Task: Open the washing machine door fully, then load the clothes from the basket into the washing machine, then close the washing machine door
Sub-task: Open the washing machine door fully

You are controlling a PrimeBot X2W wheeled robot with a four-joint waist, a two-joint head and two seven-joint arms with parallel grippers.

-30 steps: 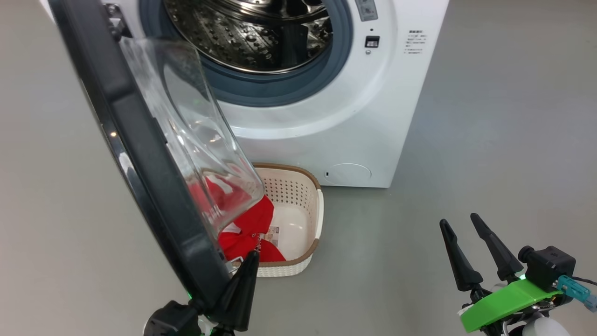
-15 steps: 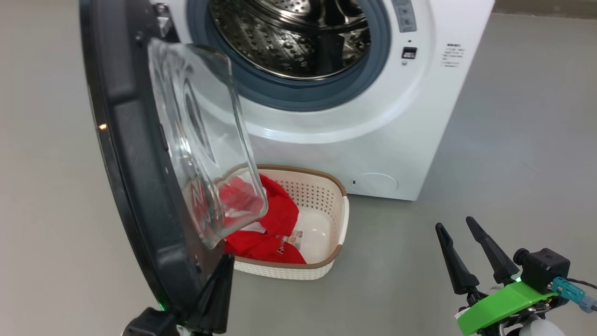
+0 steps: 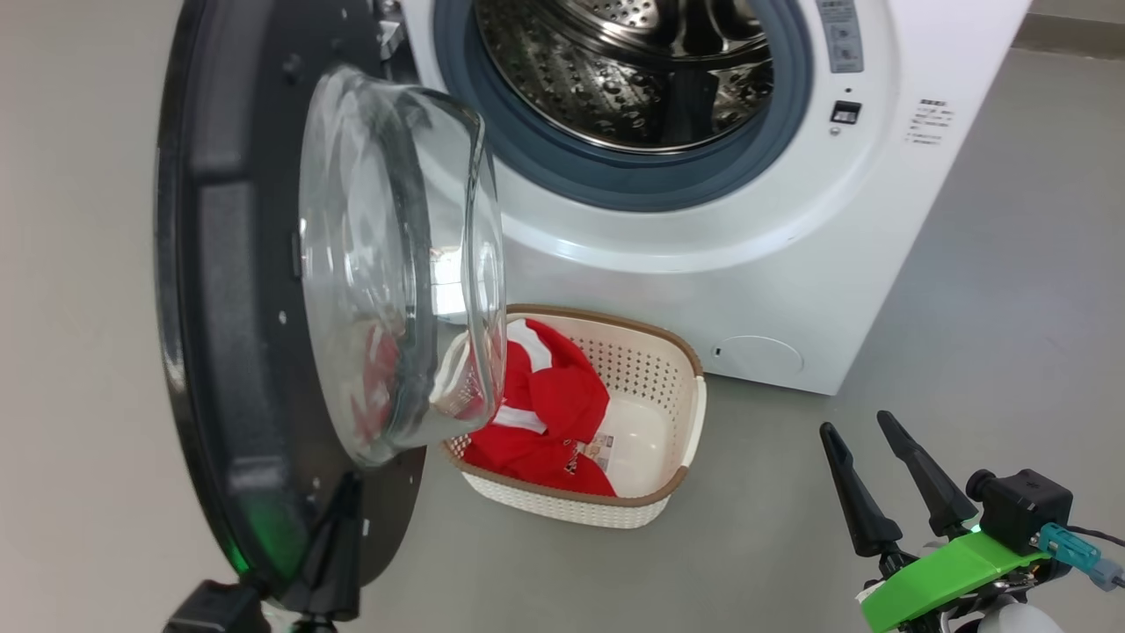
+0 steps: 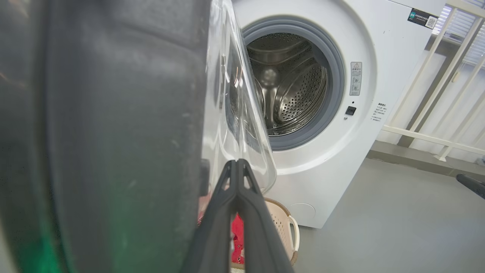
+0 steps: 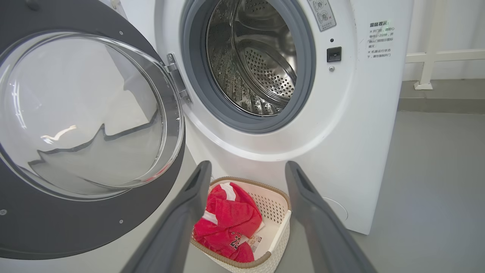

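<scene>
Washing machine door point(image 3: 220, 334): stands swung left of the washing machine point(image 3: 703, 281), my closed, empty left pincer point(image 3: 338, 545) at its rim to push wider; right pincer point(image 3: 854, 422) gapes empty; clothes point(image 3: 554, 413) in basket point(image 3: 615, 321) at the machine's foot.

Door point(image 3: 220, 264): black, swung wide on its left hinge, glass bowl bulging outward. Washer point(image 3: 703, 290): white, steel drum point(image 3: 633, 79) exposed. Basket point(image 3: 694, 413): on floor just before washer. Red-and-white clothes point(image 3: 554, 413) heaped in its left half.

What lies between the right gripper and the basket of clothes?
In the head view, bare grey floor runs from the right gripper to the basket; nothing stands between them.
</scene>
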